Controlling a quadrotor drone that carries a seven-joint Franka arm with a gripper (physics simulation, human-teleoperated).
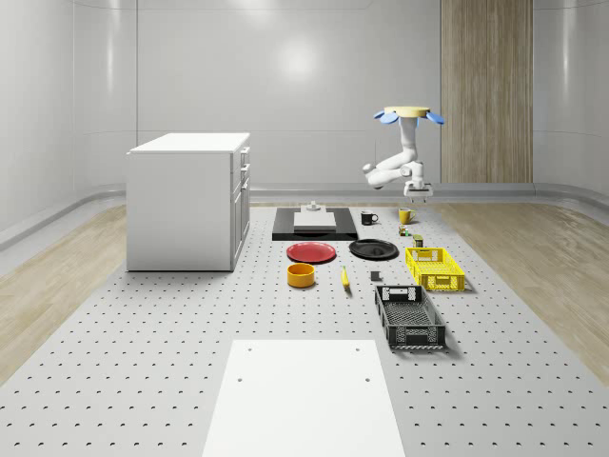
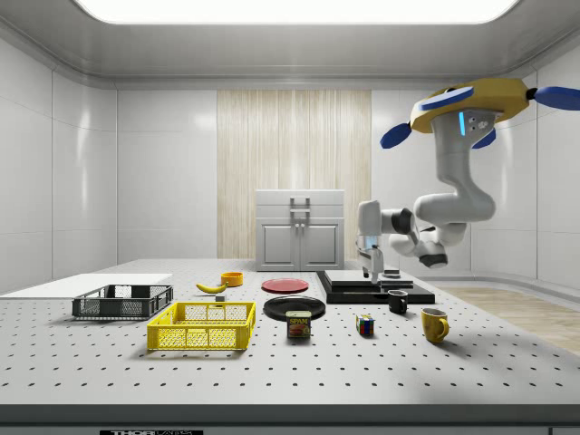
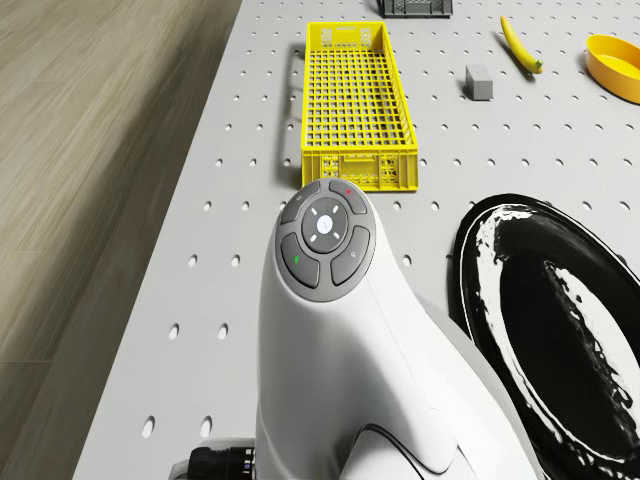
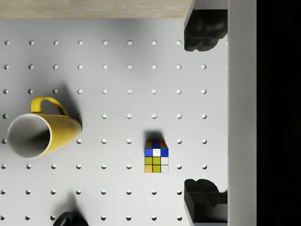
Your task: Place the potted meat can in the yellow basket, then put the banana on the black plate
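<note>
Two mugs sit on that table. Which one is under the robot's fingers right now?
The yellow mug: it sits beside the puzzle cube below the open fingers. The black mug stands farther off, near the black tray.

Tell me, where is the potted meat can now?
In the side view, the potted meat can stands on the table just right of the yellow basket, in front of the black plate.

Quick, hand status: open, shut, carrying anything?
Hand: open, holding nothing, hanging in the air above the Rubik's cube and yellow mug; the drone hovers over that end of the table.
</note>
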